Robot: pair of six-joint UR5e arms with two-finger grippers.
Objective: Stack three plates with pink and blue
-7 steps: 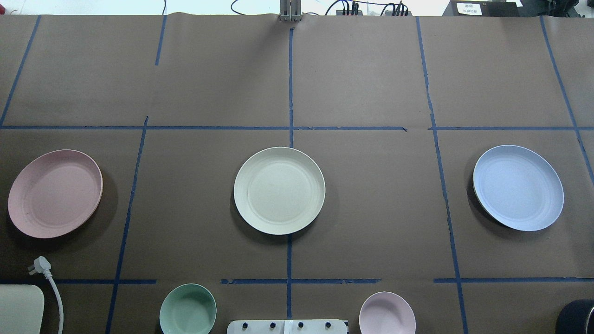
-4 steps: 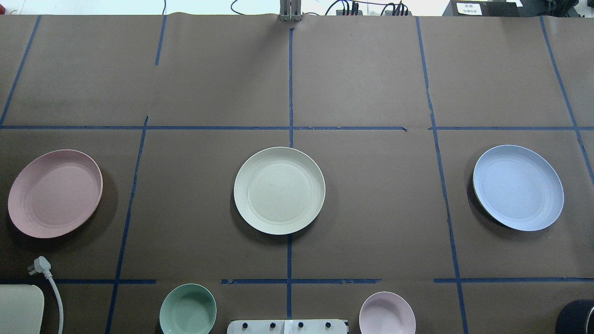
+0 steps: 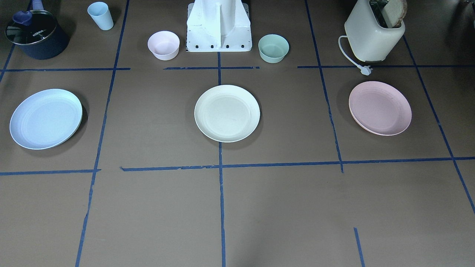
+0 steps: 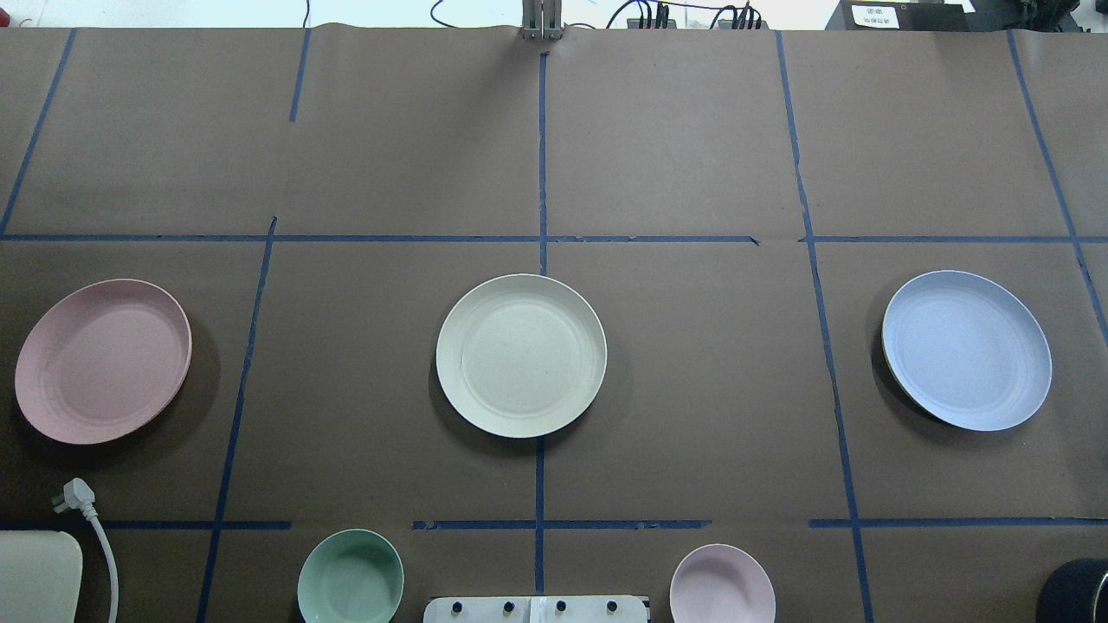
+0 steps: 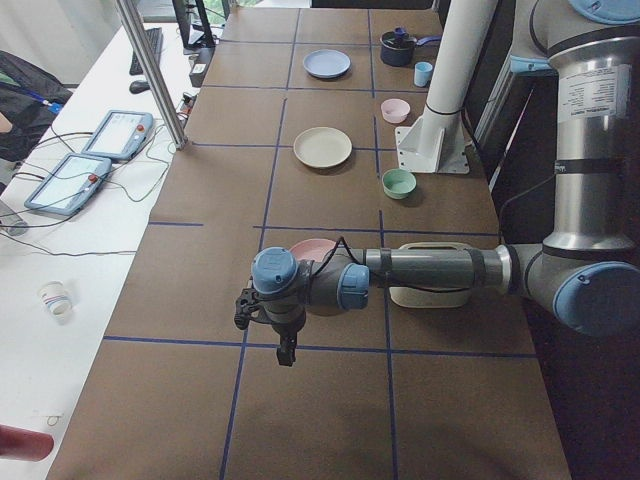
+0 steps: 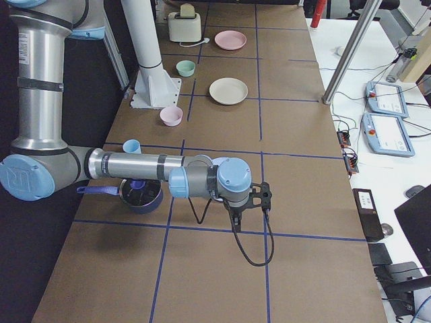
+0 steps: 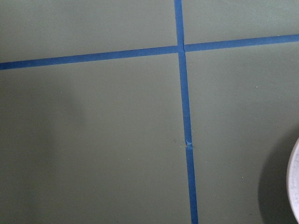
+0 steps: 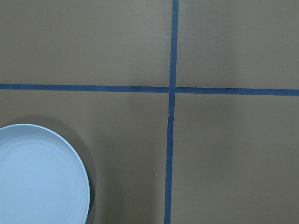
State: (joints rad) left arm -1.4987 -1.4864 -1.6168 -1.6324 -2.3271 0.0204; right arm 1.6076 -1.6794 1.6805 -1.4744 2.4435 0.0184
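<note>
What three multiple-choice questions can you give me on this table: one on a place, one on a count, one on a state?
1. Which plate lies between the other two? A. pink B. cream-white C. blue
2. How many small deep bowls are in view? A. one B. two C. three
3. How do the three plates lie? A. all stacked B. two stacked C. all apart

Answers: 1 B, the cream-white plate sits on the middle tape line. 2 B, a mint-green bowl and a pink bowl flank the base. 3 C, the pink plate, cream-white one and blue plate each lie alone.
</note>
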